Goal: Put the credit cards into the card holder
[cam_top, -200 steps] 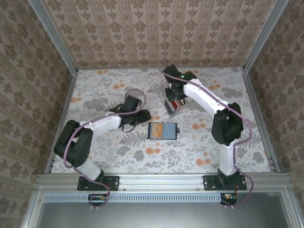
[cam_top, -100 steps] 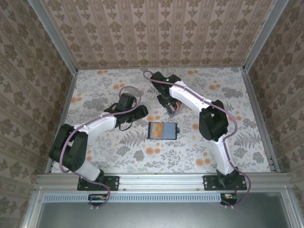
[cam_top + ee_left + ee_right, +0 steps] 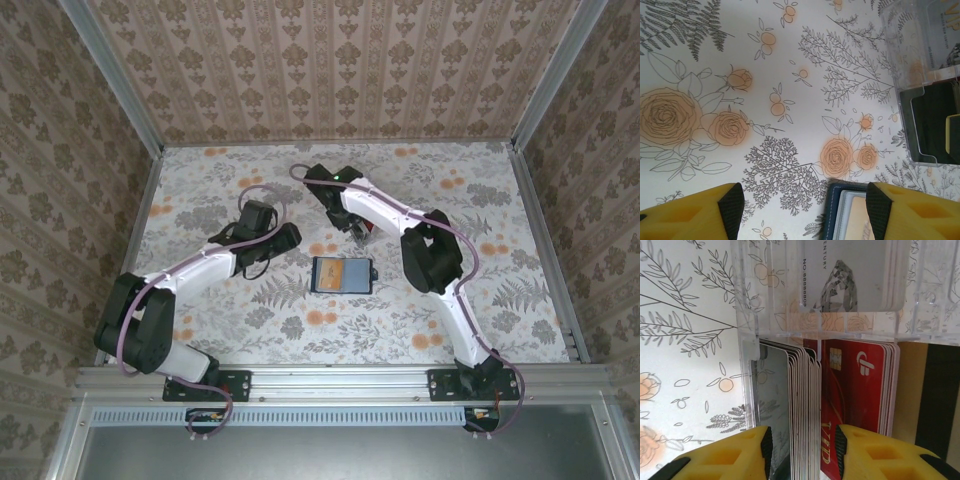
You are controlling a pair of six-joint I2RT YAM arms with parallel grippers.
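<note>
The navy card holder [image 3: 342, 274] lies open on the table with a tan card in it. Its stitched corner [image 3: 842, 212] reaches between my left gripper's [image 3: 802, 212] widely parted jaws, which grip nothing. That left gripper [image 3: 288, 238] hovers just left of the holder. My right gripper [image 3: 352, 222] points down into the clear plastic box [image 3: 790, 325]. A stack of pale grey-white credit cards [image 3: 802, 405] stands on edge between its open jaws [image 3: 802, 460], with a small gap at the right pad. Red cards [image 3: 860, 385] stand beside them, and a white card lies behind the divider.
In the left wrist view the clear box [image 3: 920, 75] lies ahead on the right, holding dark cards. The floral tablecloth [image 3: 200, 200] spreads out to the patterned walls and the metal frame posts [image 3: 540, 70].
The right arm has folded leftward, bringing its wrist over the clear box from the far side. The left gripper has drifted slightly left, away from the card holder.
</note>
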